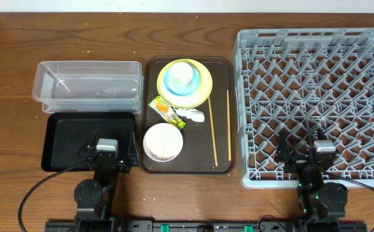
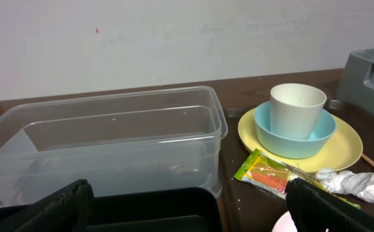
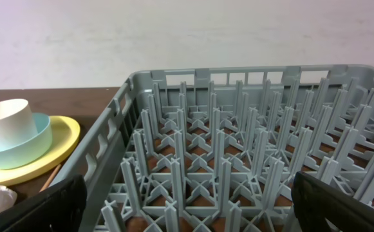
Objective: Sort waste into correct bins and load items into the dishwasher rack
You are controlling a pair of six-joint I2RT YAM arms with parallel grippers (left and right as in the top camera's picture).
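The snack wrapper (image 1: 163, 109) and tissue (image 1: 193, 116) lie on the brown tray (image 1: 223, 64), at 6 o'clock of the yellow plate (image 1: 201, 90). The white bowl (image 1: 162, 142) sits lower (contents indistinct). The left gripper (image 2: 190, 209) and right gripper (image 3: 187, 206) gape empty, their fingers cropped by the frame edges.

Open table (image 1: 109, 32) beyond clear tub (image 1: 87, 63), brown tray (image 1: 199, 154) crowded (bare patch beside white bowl (image 1: 162, 142)), rack pegs (image 1: 315, 96) blocking low passes
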